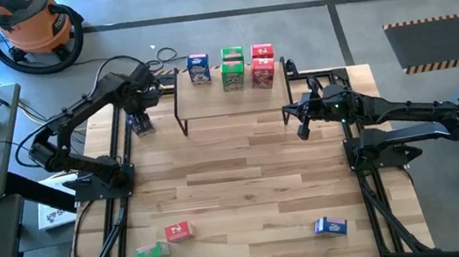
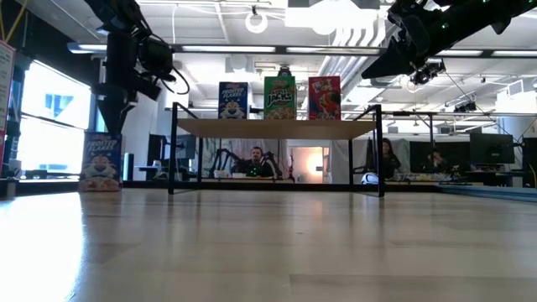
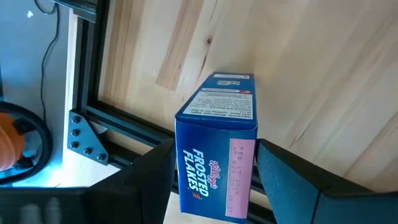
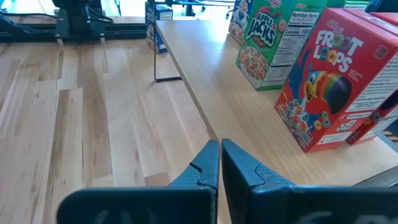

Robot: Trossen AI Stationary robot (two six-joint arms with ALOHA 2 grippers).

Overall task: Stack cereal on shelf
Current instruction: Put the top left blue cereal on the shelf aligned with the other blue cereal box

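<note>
— Left gripper: where, what state?
— Far left, jaws spread either side of a blue cardboard cereal box standing on the table beside the light-wood shelf; not pinching it.
— Right gripper?
— Clenched empty, by the shelf's right end, near the red box on top.

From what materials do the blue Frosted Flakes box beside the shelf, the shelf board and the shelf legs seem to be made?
The blue Frosted Flakes box: probably thin cardboard with a printed, slightly glossy face, going by its sharp folded edges. The pale shelf board: apparently light wood or a wood-look laminate, smooth, with faint grain. The thin black shelf legs: likely metal rod with a dark matte coat, being very slender and straight.
</note>
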